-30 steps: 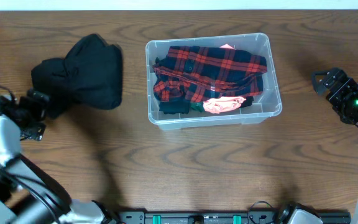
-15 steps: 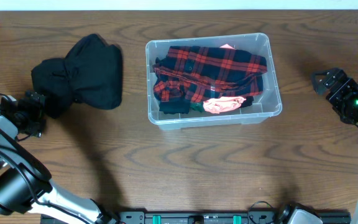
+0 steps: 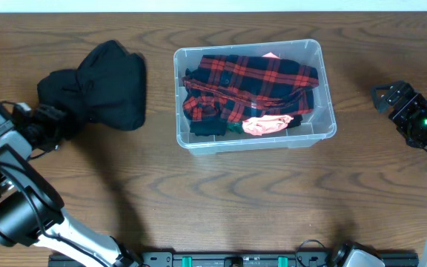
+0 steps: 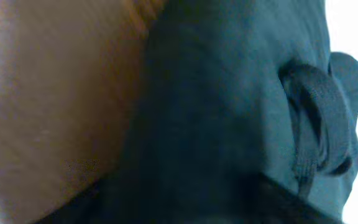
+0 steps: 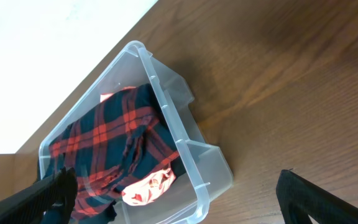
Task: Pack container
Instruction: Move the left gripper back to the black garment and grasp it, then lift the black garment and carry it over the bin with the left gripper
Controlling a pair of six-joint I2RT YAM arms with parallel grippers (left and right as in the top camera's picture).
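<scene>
The clear plastic container (image 3: 328, 96) stands at the middle of the table and holds a red-and-dark plaid garment (image 3: 250, 81) and a pink cloth (image 3: 265, 124). It also shows in the right wrist view (image 5: 179, 140). A black garment (image 3: 106, 85) lies in a heap to the container's left. My left gripper (image 3: 50, 126) is at the heap's lower left edge; its wrist view is filled by the black garment (image 4: 229, 124) with a drawcord, and the jaws show dark and blurred at the bottom edge. My right gripper (image 3: 388, 96) is open and empty, right of the container.
The table is dark brown wood (image 3: 236, 200). A white surface lies beyond the far edge (image 5: 55, 56). A black rail with green parts runs along the front edge (image 3: 236, 259).
My left gripper has moved right and up, from just left of the black garment to its lower left edge. The right arm has not moved.
</scene>
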